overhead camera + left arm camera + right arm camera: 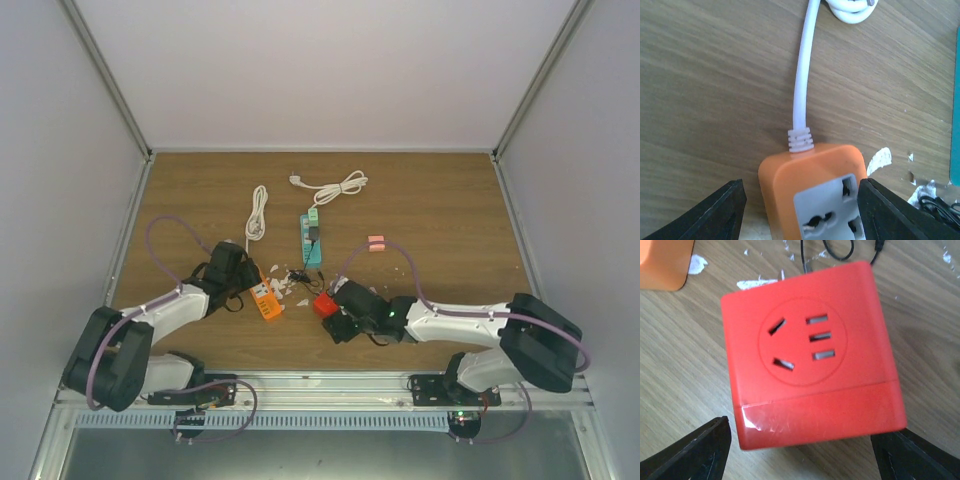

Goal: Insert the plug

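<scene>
Wood-grain laminate covers the table point(440, 200), matt brown and flecked with torn white scraps point(879, 161). The plug point(314, 234), a tiny black boxy block, lies on the teal power strip point(312, 255) about midway along it, well beyond both grippers. That strip's long axis runs away from the arms, with a green end point(313, 214) at its far tip. The plug's thin black wire point(298, 275) trails back toward the near edge into a loose tangle between the orange and red pieces. From above the plug is too small to tell which way its pins face, or whether they sit in a socket.

The left gripper point(802, 205) has matt black wedge fingers standing apart on either side of the orange power strip point(785, 175), which is smooth plastic with rounded corners and a grey socket face point(825, 200). A gap shows at the left finger, while the right one meets the strip's edge. A ribbed white collar point(800, 140) leads into a round white cord point(805, 75).

The right gripper point(800, 445) has its fingers spread, flanking the glossy red cube socket point(840, 405) with its round slotted face; whether they touch it cannot be told
</scene>
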{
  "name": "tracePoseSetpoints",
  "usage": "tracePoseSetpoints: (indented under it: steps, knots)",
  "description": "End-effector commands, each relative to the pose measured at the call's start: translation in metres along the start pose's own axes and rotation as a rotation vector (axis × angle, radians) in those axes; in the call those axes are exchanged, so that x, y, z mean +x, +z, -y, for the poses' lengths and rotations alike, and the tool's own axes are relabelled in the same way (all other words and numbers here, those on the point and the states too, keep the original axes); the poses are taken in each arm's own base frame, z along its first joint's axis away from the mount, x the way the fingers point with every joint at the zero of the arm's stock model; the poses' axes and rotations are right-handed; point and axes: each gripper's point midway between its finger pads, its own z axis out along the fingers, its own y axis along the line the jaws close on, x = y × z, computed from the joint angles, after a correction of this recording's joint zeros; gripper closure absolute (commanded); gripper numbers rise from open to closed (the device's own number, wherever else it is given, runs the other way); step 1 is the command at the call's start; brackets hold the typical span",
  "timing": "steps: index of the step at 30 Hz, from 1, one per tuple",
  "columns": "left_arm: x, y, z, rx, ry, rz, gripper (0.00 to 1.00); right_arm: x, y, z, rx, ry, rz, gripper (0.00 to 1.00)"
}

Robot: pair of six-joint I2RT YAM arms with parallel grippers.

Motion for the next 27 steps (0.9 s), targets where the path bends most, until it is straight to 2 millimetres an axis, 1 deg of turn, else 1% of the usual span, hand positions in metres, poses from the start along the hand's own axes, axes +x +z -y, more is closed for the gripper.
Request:
tracePoseSetpoints:
  steps: [1, 4, 6, 9, 12, 14, 17, 18, 19, 21, 24, 25, 27]
  knots:
    - [0.000, -0.005, 0.001, 0.014, -0.132, 0.068, 0.36, -0.020, 0.001, 0.000, 0.000, -0.016, 0.036, 0.21]
    - [0.006, -0.009, 0.003, 0.011, -0.176, 0.075, 0.37, -0.025, 0.002, 0.004, -0.010, -0.002, 0.039, 0.23]
    - [0.011, -0.011, 0.008, 0.017, -0.202, 0.076, 0.36, -0.028, 0.002, 0.008, -0.016, 0.005, 0.041, 0.25]
    - [0.020, -0.013, 0.016, 0.011, -0.245, 0.076, 0.36, -0.031, 0.004, 0.013, -0.023, 0.018, 0.043, 0.31]
    - [0.030, -0.014, 0.022, -0.013, -0.290, 0.072, 0.35, -0.036, 0.005, 0.018, -0.028, 0.026, 0.046, 0.31]
    - [0.036, -0.015, 0.024, -0.032, -0.316, 0.072, 0.35, -0.038, 0.005, 0.019, -0.027, 0.025, 0.045, 0.28]
    - [0.045, -0.017, 0.031, -0.039, -0.368, 0.068, 0.36, -0.042, 0.006, 0.024, -0.016, 0.026, 0.044, 0.14]
    - [0.048, -0.017, 0.032, -0.053, -0.376, 0.068, 0.36, -0.044, 0.006, 0.025, -0.014, 0.024, 0.048, 0.11]
    - [0.050, -0.020, 0.037, -0.054, -0.374, 0.075, 0.36, -0.044, 0.007, 0.025, -0.013, 0.024, 0.049, 0.08]
    - [0.052, -0.026, 0.047, -0.053, -0.369, 0.099, 0.36, -0.048, 0.006, 0.028, -0.015, 0.026, 0.059, 0.07]
    - [0.054, -0.038, 0.074, -0.006, -0.329, 0.124, 0.35, -0.053, 0.002, 0.033, -0.012, 0.034, 0.084, 0.06]
    - [0.053, -0.042, 0.082, -0.001, -0.302, 0.135, 0.34, -0.057, -0.003, 0.033, -0.016, 0.038, 0.104, 0.06]
    - [0.045, -0.052, 0.098, -0.002, -0.233, 0.154, 0.32, -0.061, -0.018, 0.032, -0.027, 0.057, 0.138, 0.05]
